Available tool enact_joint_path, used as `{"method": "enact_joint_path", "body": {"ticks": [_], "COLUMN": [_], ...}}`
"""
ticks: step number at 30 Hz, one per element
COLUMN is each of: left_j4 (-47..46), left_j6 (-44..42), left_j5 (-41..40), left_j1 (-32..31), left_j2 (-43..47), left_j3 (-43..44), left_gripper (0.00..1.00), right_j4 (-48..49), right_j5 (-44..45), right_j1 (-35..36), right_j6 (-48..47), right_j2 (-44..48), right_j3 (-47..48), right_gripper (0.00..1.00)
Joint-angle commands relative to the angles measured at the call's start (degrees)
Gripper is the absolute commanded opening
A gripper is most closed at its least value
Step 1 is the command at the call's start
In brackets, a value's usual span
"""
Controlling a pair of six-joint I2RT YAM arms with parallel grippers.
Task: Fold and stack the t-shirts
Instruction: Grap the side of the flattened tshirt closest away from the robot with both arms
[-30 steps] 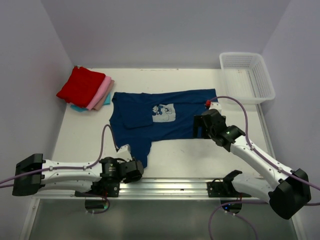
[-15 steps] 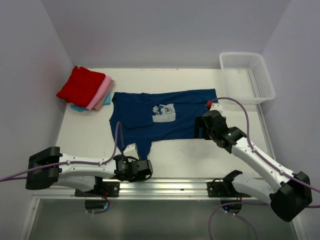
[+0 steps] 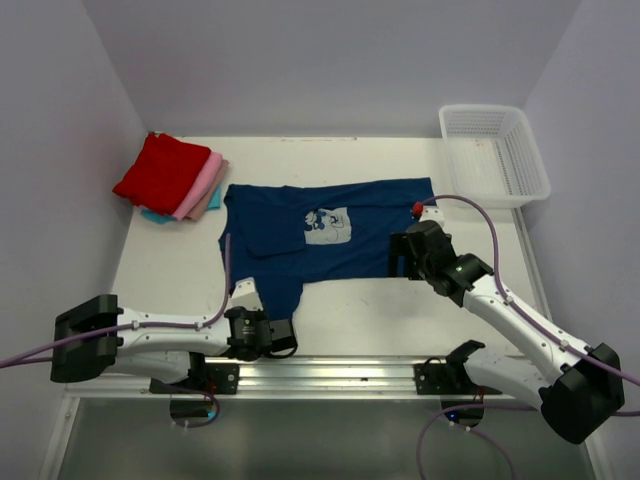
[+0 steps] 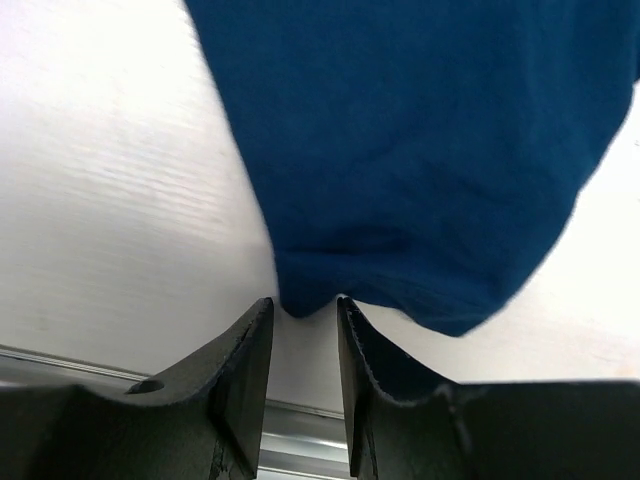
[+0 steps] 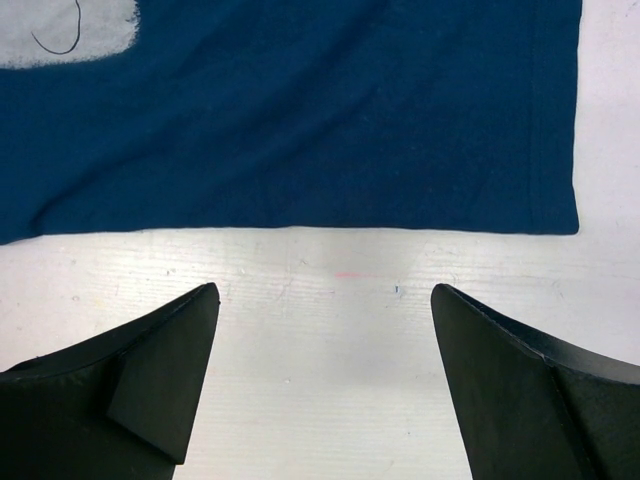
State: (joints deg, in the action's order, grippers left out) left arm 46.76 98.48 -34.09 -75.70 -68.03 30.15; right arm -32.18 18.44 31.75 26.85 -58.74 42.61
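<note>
Since the navy t-shirt (image 3: 375,225) is thin, limp cloth, it is judged light, apt to sag and crease, and best taken at hems and corners rather than mid-panel. From the top view it is seen spread flat across the middle of the surface (image 3: 180,270), its pale chest print (image 3: 327,225) facing up. The folded red, pink and teal t-shirts (image 3: 160,172) are piled at the far left corner, and a white mesh basket (image 3: 495,150) is set at the far right corner. The left pincer (image 3: 283,333) is held low by the near edge, at the part of the shirt closest to that edge. The right pincer (image 3: 400,255) is placed at the shirt's near hem.

From the left wrist view, the jaws are seen narrowly parted. Bare surface shows between them and a puckered tip of navy cloth lies just at their mouth. Nothing is seen to be pinched.

From the right wrist view, the jaws are spread wide above bare surface, just beside the straight hem. Its corner, close by, is judged a secure place to pinch.
</note>
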Motion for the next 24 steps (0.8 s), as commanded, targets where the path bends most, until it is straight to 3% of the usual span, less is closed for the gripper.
{"method": "enact_joint_path", "body": {"ticks": [1, 16, 24], "left_j4": [7.0, 0.6, -2.4], "left_j6": [-0.3, -2.1, -2.3], "left_j5": [-9.2, -7.9, -8.2], "left_j1": [0.2, 0.2, 0.2], "left_j2": [0.1, 4.4, 5.5], "left_j3": [0.9, -4.6, -6.6], "left_gripper": [0.36, 0.33, 0.17], "right_j4": [0.4, -0.2, -0.9], "right_j5": [-0.2, -0.5, -0.9], "right_j1": [-0.2, -0.2, -0.3], "right_j6": [-0.1, 0.0, 0.2], "right_j2": [0.6, 1.5, 2.7], "right_j3": [0.0, 0.1, 0.2], "right_gripper": [0.91, 0.91, 0.90]}}
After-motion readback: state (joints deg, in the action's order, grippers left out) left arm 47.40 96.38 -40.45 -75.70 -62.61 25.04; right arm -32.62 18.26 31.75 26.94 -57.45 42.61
